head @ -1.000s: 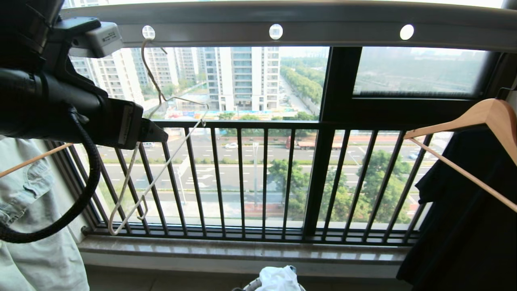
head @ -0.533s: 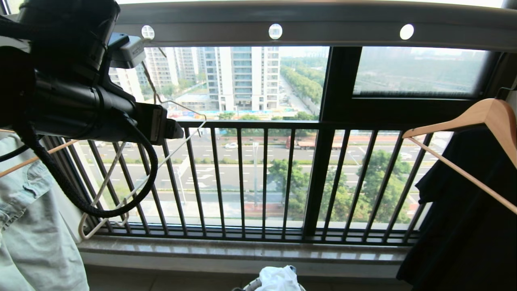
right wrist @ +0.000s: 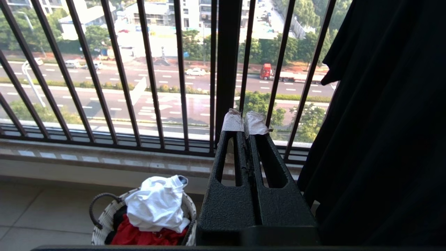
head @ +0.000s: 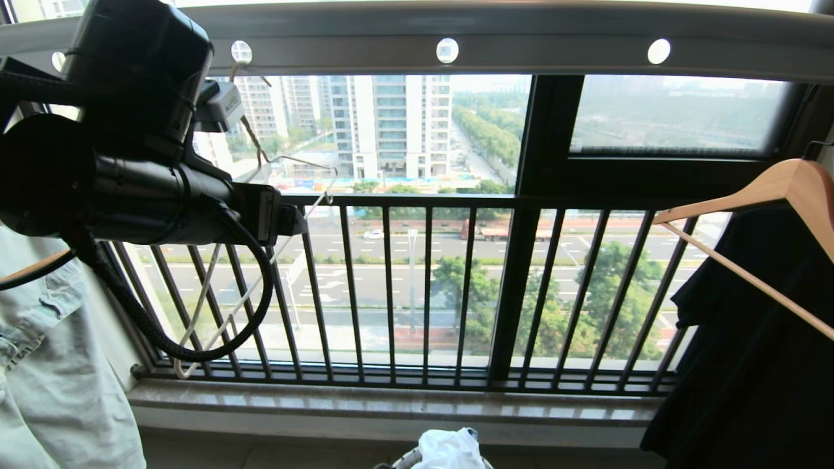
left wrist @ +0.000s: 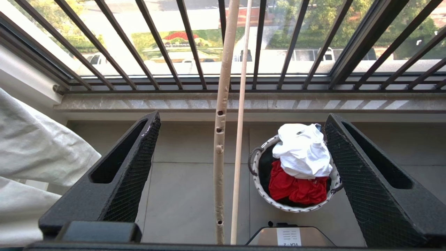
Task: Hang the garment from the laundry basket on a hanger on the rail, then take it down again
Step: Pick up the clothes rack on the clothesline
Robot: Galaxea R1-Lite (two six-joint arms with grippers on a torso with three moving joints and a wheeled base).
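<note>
The cream wire hanger (head: 313, 165) hangs by its hook from a hole in the grey rail (head: 547, 45). My left arm (head: 130, 182) reaches up in front of it. In the left wrist view my left gripper (left wrist: 242, 118) is open wide, and the hanger (left wrist: 219, 146) runs down the gap without touching either finger. The white garment (left wrist: 303, 153) lies crumpled on top of the laundry basket (left wrist: 259, 188) on the floor below. It also shows as the garment (head: 449, 449) at the bottom edge of the head view. My right gripper (right wrist: 244, 122) is shut and empty, low before the window.
A wooden hanger (head: 769, 189) carries a black garment (head: 749, 339) on the right. A pale denim garment (head: 58, 378) hangs on the left. The black barred window railing (head: 427, 286) and stone sill (head: 391, 404) lie ahead. Red cloth (left wrist: 296, 190) lies under the white garment.
My left arm has moved a little to the right, across the hanger. The hanger swung left and came back. The right arm has not moved.
</note>
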